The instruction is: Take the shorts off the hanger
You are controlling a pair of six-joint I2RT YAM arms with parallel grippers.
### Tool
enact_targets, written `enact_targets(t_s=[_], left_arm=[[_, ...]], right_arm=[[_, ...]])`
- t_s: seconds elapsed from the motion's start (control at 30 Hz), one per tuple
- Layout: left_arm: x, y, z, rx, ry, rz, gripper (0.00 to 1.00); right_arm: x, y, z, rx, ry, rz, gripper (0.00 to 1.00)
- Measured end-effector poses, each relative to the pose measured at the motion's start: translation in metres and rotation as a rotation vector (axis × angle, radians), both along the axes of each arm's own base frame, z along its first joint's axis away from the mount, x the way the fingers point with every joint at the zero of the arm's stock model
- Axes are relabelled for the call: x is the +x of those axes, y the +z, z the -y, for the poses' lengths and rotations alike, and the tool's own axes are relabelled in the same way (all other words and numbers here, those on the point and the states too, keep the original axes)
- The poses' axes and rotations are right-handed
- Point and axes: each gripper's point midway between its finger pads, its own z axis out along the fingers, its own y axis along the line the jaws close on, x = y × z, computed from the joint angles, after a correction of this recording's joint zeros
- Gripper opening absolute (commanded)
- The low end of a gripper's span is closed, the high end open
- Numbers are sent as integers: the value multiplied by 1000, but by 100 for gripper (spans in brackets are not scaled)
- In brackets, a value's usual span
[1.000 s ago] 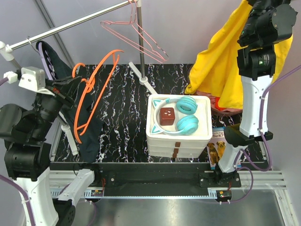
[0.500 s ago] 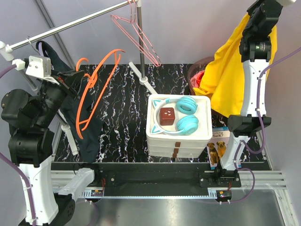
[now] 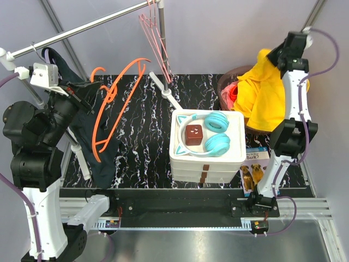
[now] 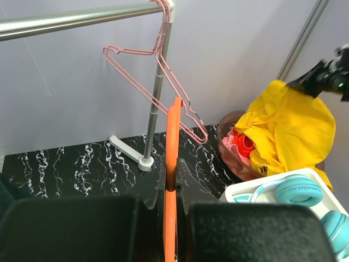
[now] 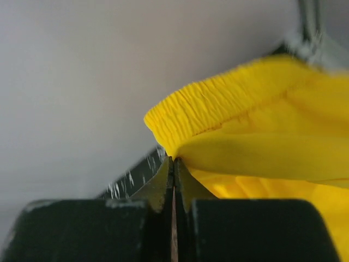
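Yellow fabric shorts hang from the right claw, which is closed on their waistband at the table's far right. Their lower folds drape into a round brown bowl, well apart from the orange plastic hanger. The left claw is clamped on that hanger beside a dark garment on the metal rail. A pink wire hanger hangs from the rail's far end. Teal cat-ear headphones lie in a white stacked box.

From the left wrist, the claw pinches the orange hanger upright between its fingers. The shorts sit over the bowl far to the right.

From the right wrist, the claw is shut tight on the ribbed edge of the shorts.
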Motion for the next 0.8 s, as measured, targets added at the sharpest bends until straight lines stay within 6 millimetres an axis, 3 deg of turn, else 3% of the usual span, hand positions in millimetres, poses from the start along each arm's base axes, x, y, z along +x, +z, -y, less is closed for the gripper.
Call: enact_targets(t_s=[0.1,0.17,0.2,0.23,0.3,0.33,0.37,0.47,0.57,0.67,0.8], left_arm=[[-2,0,1,-13,-7,-2,0],[-4,-2,2,-18,-14,-5,0],[-4,-2,3,-19,-17,-7,0],[-5,-3,3,-21,-19,-8,0],[-6,-2,4,-26,-26,-10,0],[-7,-2,5,-28,-30,-10,0],[-7,-2,6,-32,-35,-11,0],[-8,-2,8,-38,-48,-9,0],[-7,-4,9,-45,-53,-13,0],[-8,-7,9,-50,-54,-20,0],[-13,-6,9,-53,-54,-11,0]], right_arm=[[-9,-83,-28,128,100,-192,8],[-26,-140,-45,196,151,-354,22],[-34,-162,-49,215,164,-427,27],[-39,-179,-53,224,177,-487,41],[-47,-199,-55,220,195,-574,59],[-50,-202,-55,216,198,-599,72],[-54,-202,-54,203,208,-621,78],[-61,-187,-54,182,219,-632,87],[-75,-171,-58,156,223,-642,89],[-96,-160,-74,142,253,-645,92],[-132,-169,-110,169,336,-651,93]])
